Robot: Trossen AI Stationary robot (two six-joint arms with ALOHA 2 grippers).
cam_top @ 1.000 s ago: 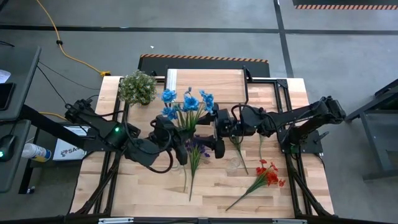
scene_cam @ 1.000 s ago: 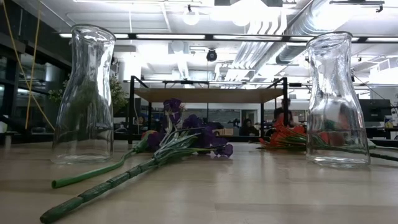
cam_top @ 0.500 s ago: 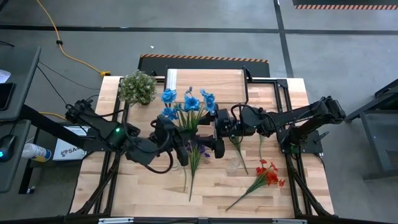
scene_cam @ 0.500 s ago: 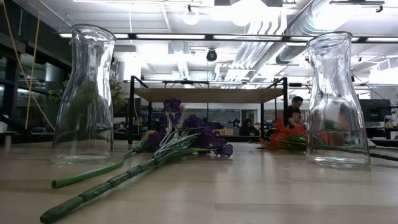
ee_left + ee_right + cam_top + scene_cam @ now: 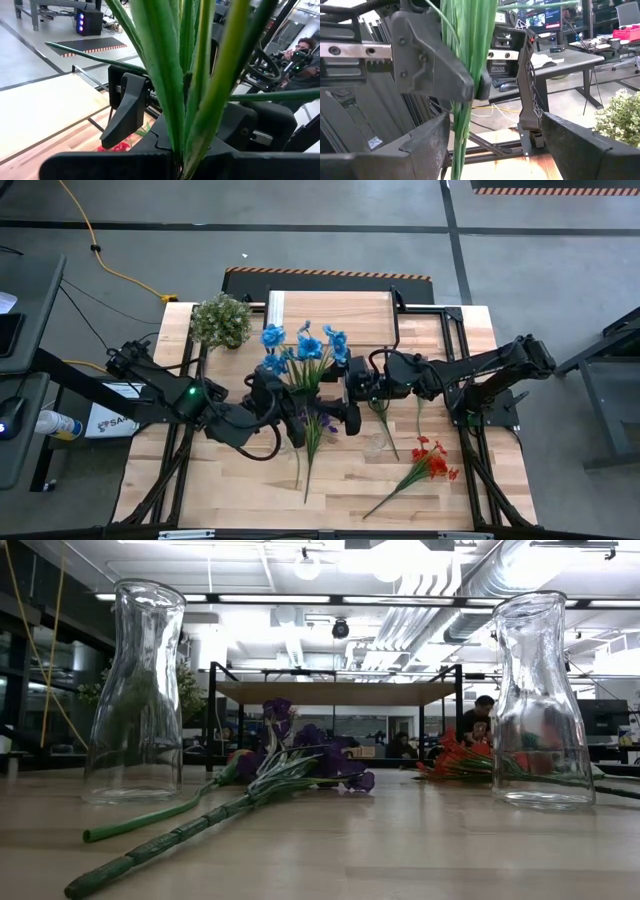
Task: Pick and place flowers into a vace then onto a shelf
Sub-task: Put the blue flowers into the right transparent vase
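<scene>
A bunch of blue flowers (image 5: 300, 345) with green stems (image 5: 170, 75) is held off the table by my left gripper (image 5: 297, 418), which is shut on the stems. My right gripper (image 5: 338, 395) stands open, level, facing the left one; the stems (image 5: 467, 65) pass between its fingers, close to one finger (image 5: 427, 142). Purple flowers (image 5: 300, 765) and red flowers (image 5: 430, 460) lie flat on the table. Two clear glass vases (image 5: 135, 690) (image 5: 540, 700) stand upright. The shelf (image 5: 330, 310) stands at the far edge. My left gripper pinches the green stems low down (image 5: 181, 150) between its two fingers, several stems and leaves together. The fingers come about level from the table's left and lie across the stems. The bunch is lifted clear, blooms up and leaning toward the far edge.
A bushy pale-green potted plant (image 5: 221, 320) stands at the far left corner. A single green stem (image 5: 419, 415) lies right of centre. Black frame rails run along both table sides. A person (image 5: 478, 720) sits in the room behind the table.
</scene>
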